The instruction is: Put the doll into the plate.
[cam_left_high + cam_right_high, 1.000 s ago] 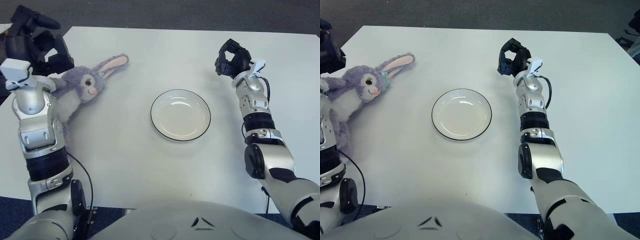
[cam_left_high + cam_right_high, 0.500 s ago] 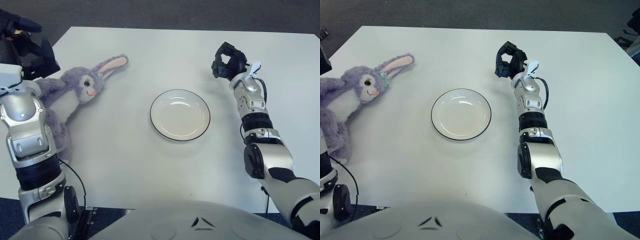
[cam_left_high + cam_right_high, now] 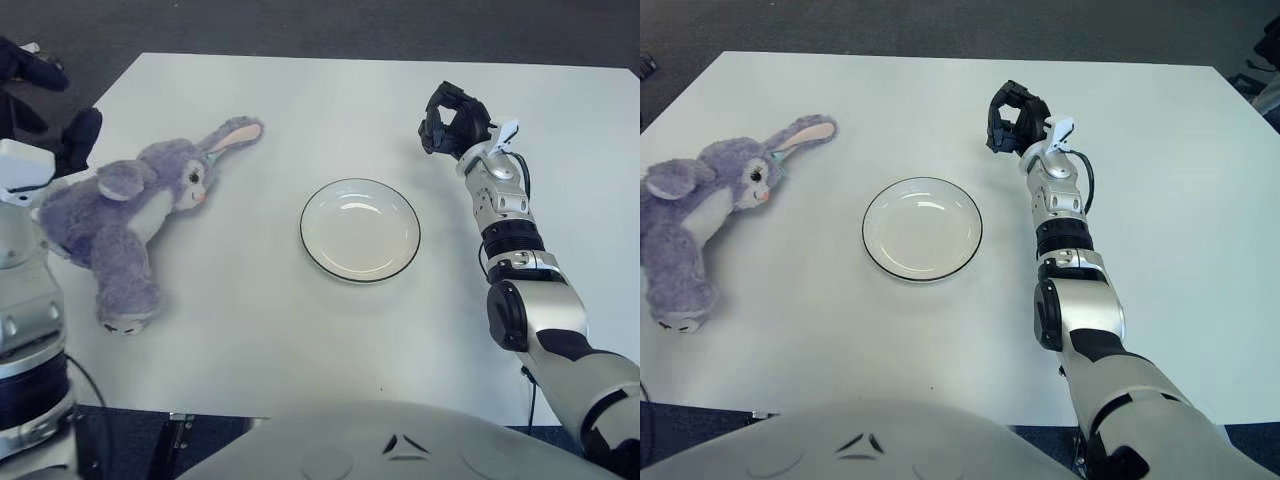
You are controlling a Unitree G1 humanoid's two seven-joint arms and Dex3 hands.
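Dark carpet surrounds a white desk (image 3: 330, 100) that carries just two things. Lying on its side near the desk's left edge is the doll (image 3: 130, 210), a purple plush rabbit with one ear stretched toward the middle. The plate (image 3: 360, 229), white with a dark rim, sits empty at the centre, well apart from the doll.

Beside the doll's back, at the desk's left edge, the left hand (image 3: 45, 105) shows with dark fingers spread, holding nothing. The right hand (image 3: 452, 118) hovers beyond the plate on its right, fingers curled around nothing.

Nothing is grasped yet, so the task seems barely begun. A likely risk is the soft body: a shallow pinch on fur or an ear could let it slip or dangle. Limp limbs may also hang over the shallow rim or drag the plate.
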